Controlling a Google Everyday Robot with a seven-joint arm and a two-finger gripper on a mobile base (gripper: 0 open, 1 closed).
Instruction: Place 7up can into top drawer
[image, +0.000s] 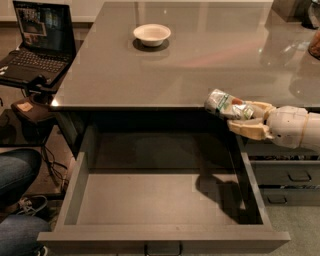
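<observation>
While over drawer, end effector around can

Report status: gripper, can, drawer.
Gripper shut on 7up can, can tipped sideways, just off the counter's front edge. Can above top drawer's right rear; drawer open. Nothing seen between can and drawer floor.
</observation>
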